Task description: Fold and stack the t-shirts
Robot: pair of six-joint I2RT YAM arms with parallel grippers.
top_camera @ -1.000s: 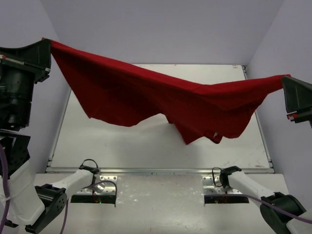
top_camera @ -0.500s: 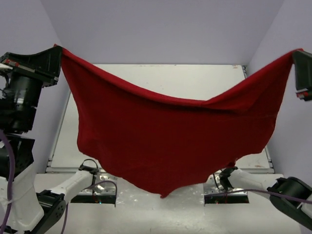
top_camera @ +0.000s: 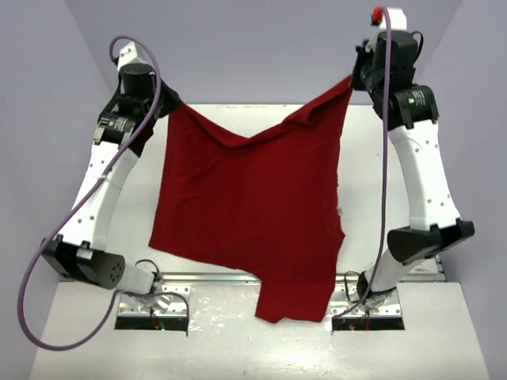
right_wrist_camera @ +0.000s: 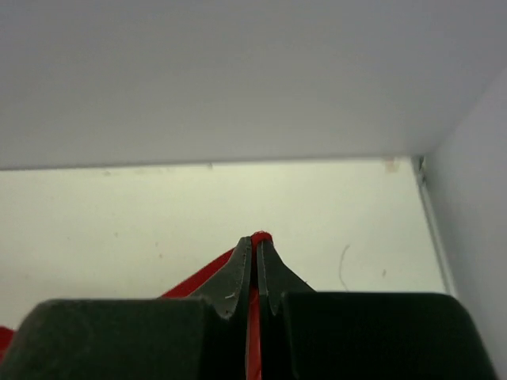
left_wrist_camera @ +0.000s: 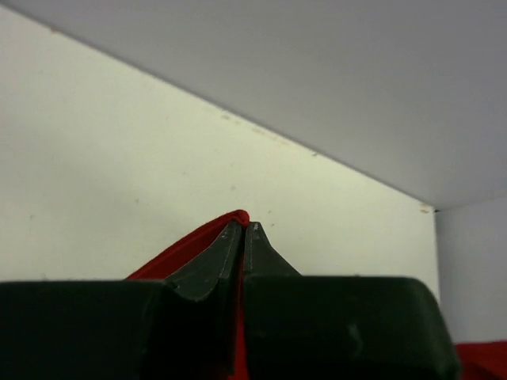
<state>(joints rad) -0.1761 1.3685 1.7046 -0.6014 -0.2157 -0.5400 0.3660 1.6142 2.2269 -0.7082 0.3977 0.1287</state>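
Red, hanging flatter now: moved t-shirt [top_camera: 249, 206] toward table's [top_camera: 364, 174] far edge, corners pinched tight in left gripper [left_wrist_camera: 243, 227] and right gripper [right_wrist_camera: 255, 240].

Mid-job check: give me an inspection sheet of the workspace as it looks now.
Surface: white table, lightly scuffed.
Job's things: one red shirt, unfolded, hung between both claws, lowest flap past the near edge.
Clutter: nothing seen.
Grippers: left claw and right claw each shut on a shirt corner.
Cables: left cable loops wide beside its arm; right cable runs down its arm.
Surroundings: plain grey walls.
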